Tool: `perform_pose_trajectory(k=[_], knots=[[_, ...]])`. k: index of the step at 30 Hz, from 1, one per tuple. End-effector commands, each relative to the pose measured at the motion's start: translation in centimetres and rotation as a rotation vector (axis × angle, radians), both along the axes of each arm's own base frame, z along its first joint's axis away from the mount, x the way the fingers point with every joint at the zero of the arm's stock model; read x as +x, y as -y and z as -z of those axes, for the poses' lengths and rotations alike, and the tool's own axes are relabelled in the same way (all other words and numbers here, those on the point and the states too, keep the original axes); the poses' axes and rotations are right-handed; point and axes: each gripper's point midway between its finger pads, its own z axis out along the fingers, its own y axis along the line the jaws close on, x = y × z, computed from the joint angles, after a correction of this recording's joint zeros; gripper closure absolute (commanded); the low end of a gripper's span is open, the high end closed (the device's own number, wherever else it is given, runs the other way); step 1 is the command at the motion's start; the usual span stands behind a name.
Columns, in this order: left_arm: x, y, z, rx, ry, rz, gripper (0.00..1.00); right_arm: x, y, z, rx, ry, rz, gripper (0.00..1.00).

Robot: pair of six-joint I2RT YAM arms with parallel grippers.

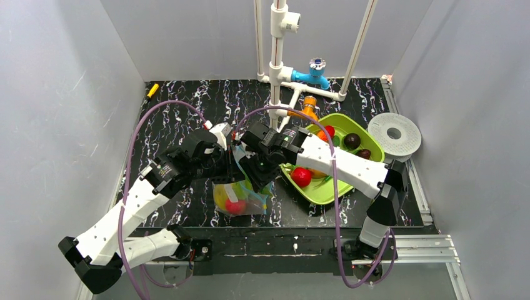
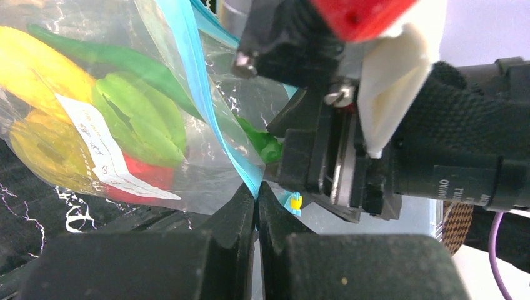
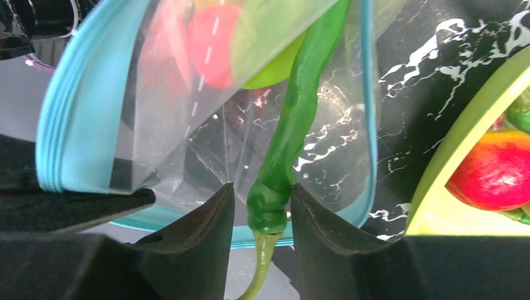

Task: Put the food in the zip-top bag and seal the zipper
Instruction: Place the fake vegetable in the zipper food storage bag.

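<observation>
The zip-top bag sits near the front of the black marbled worktop, between the two arms and just left of the lime-green tray. Its mouth stands open toward the far side, where both arms meet it. The left fingers are pinched together on the light-blue zipper at one side of the opening, and the strip runs up from between their tips. Through the clear plastic I can see a yellow piece, a ridged green piece and a red piece packed behind the white label. The right fingers are closing around a long green pepper near its stem end. The pepper's body reaches through the blue-rimmed mouth into the bag, and its stem pokes out below the fingers. In the tray lie a red fruit at the near end, two dark brown pieces toward the far end, and something orange partly hidden behind the right arm.
</observation>
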Motion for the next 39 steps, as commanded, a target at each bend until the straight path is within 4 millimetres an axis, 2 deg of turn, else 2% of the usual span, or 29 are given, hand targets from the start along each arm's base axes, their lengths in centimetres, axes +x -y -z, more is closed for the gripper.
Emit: perform_pose_trajectory(k=[1,11,13,16,17,21,25,27,28,30,32,34,36,39], knots=[[0.2,0.0,-1.7,-0.031,0.045,-0.004,1.00,-0.8,-1.2,0.8,0.020,-0.046,0.006,0.56],[0.1,0.0,-1.7,-0.030,0.045,-0.006,1.00,-1.1,-0.7,1.5,-0.018,-0.046,0.016,0.63],[0.2,0.0,-1.6,-0.030,0.044,-0.005,1.00,-1.0,-0.7,1.5,-0.018,-0.041,0.018,0.72],[0.2,0.0,-1.7,-0.031,0.045,-0.005,1.00,-0.9,-1.1,1.0,0.007,-0.030,0.024,0.94],[0.1,-0.1,-1.7,-0.030,0.044,-0.006,1.00,-0.8,-1.2,0.8,0.019,-0.026,0.027,0.99],[0.1,-0.3,-1.6,-0.023,0.047,-0.011,1.00,-0.1,-1.8,-0.8,0.078,0.016,0.057,0.99],[0.0,-0.4,-1.7,-0.029,0.050,-0.014,1.00,1.3,-1.9,-2.4,0.129,0.079,0.169,0.99],[-0.1,-0.4,-1.9,-0.036,0.052,-0.015,1.00,1.8,-2.4,-3.9,0.226,0.093,0.209,0.99],[-0.1,-0.5,-2.1,-0.042,0.058,-0.017,1.00,1.4,-2.9,-4.8,0.293,0.072,0.191,0.99],[-0.2,-0.2,-2.8,-0.094,0.074,-0.032,1.00,1.4,-3.4,-5.5,0.359,0.033,0.214,0.99],[0.0,1.2,-4.2,-0.226,0.074,-0.049,1.00,1.6,-3.4,-6.3,0.357,0.024,0.220,0.99],[0.7,4.5,-6.0,-0.443,0.030,-0.045,1.00,2.1,-2.0,-8.6,0.352,0.057,0.198,0.99],[1.0,4.9,-6.4,-0.479,0.025,-0.051,1.00,2.0,-1.4,-9.4,0.350,0.063,0.174,0.99],[1.1,5.4,-6.7,-0.526,0.010,-0.056,1.00,1.8,-0.4,-9.5,0.300,0.071,0.153,0.99]])
